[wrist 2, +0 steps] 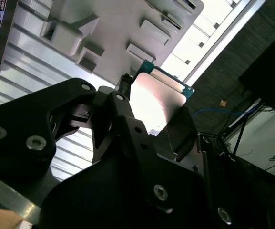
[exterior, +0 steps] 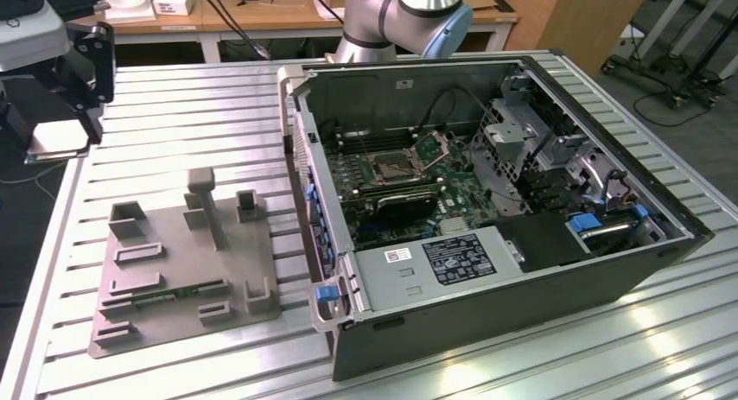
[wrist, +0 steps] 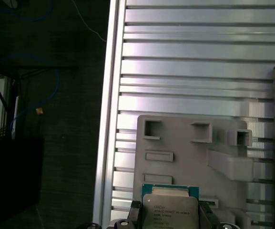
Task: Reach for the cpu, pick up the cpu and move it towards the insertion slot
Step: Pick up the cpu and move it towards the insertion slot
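Cannot read any print here. Several faint printed lines on the metal face of the cpu point(wrist: 169, 210) in the first wrist view, too small to make out. In the exterior view, a black label point(exterior: 458, 258) and a white sticker point(exterior: 397, 255) on the power supply box point(exterior: 392, 285), likewise illegible.

**Taking Stock of the Surroundings**

Showing a grey plastic tray point(exterior: 162, 320) lying flat on the ribbed metal bench point(exterior: 173, 115), upright blocks rising from it. Lying open just beside it, toward the exterior view's right: a dark computer case point(exterior: 496, 318). Carrying small white boxes point(exterior: 173, 1) behind: a wooden desk point(exterior: 289, 15).
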You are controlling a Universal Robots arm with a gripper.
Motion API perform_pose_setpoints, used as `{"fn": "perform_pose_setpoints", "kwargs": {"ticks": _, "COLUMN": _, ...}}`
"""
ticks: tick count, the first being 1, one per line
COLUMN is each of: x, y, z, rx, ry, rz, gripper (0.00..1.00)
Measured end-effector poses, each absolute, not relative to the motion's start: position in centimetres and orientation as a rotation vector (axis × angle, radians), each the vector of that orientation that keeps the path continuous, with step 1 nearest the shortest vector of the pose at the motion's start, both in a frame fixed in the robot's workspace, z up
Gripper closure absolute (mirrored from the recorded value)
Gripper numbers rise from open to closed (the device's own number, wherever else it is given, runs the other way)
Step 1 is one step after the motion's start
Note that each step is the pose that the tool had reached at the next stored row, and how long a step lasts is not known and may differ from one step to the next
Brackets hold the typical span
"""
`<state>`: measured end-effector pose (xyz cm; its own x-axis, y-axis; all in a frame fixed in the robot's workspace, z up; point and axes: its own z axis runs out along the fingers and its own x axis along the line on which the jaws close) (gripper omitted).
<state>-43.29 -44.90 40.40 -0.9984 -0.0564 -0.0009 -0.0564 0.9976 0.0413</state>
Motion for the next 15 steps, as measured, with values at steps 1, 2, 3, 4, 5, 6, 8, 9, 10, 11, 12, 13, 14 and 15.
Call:
{"fn": "perform_pose_setpoints", "kwargs": {"ticks": 1, "x": -43.21, "y": -44.90, "z": 40.40, "rx": 0.089, "ry": -3.139, "rz": -0.065, "gripper": 0.45}}
{"fn": "perform_pose_setpoints", "kwargs": {"ticks": 2, "x": -43.15, "y": -44.90, "z": 40.40, "rx": 0.089, "ry": -3.139, "rz": -0.065, "gripper": 0.45}}
{"fn": "perform_pose_setpoints", "kwargs": {"ticks": 3, "x": -43.08, "y": -44.90, "z": 40.40, "rx": 0.088, "ry": -3.139, "rz": -0.065, "gripper": 0.45}}
{"fn": "perform_pose_setpoints", "kwargs": {"ticks": 4, "x": -43.01, "y": -44.90, "z": 40.40, "rx": 0.089, "ry": -3.139, "rz": -0.065, "gripper": 0.45}}
{"fn": "perform_pose_setpoints", "kwargs": {"ticks": 5, "x": -42.94, "y": -44.90, "z": 40.40, "rx": 0.089, "ry": -3.139, "rz": -0.065, "gripper": 0.45}}
{"fn": "perform_pose_setpoints", "kwargs": {"ticks": 6, "x": -42.87, "y": -44.90, "z": 40.40, "rx": 0.089, "ry": -3.139, "rz": -0.065, "gripper": 0.45}}
{"fn": "perform_pose_setpoints", "kwargs": {"ticks": 8, "x": -42.75, "y": -44.90, "z": 40.40, "rx": 0.089, "ry": -3.139, "rz": -0.065, "gripper": 0.45}}
{"fn": "perform_pose_setpoints", "kwargs": {"ticks": 9, "x": -42.73, "y": -44.90, "z": 40.40, "rx": 0.088, "ry": -3.139, "rz": -0.065, "gripper": 0.45}}
{"fn": "perform_pose_setpoints", "kwargs": {"ticks": 10, "x": -42.71, "y": -44.90, "z": 40.39, "rx": 0.088, "ry": -3.140, "rz": -0.065, "gripper": 0.45}}
{"fn": "perform_pose_setpoints", "kwargs": {"ticks": 11, "x": -42.70, "y": -44.90, "z": 40.39, "rx": 0.089, "ry": -3.139, "rz": -0.065, "gripper": 0.45}}
{"fn": "perform_pose_setpoints", "kwargs": {"ticks": 12, "x": -42.69, "y": -44.90, "z": 40.40, "rx": 0.089, "ry": -3.139, "rz": -0.065, "gripper": 0.45}}
{"fn": "perform_pose_setpoints", "kwargs": {"ticks": 13, "x": -42.69, "y": -44.90, "z": 40.40, "rx": 0.088, "ry": -3.139, "rz": -0.065, "gripper": 0.45}}
{"fn": "perform_pose_setpoints", "kwargs": {"ticks": 14, "x": -42.68, "y": -44.90, "z": 40.40, "rx": 0.089, "ry": -3.139, "rz": -0.065, "gripper": 0.45}}
{"fn": "perform_pose_setpoints", "kwargs": {"ticks": 15, "x": -42.68, "y": -44.90, "z": 40.41, "rx": 0.089, "ry": -3.139, "rz": -0.065, "gripper": 0.45}}
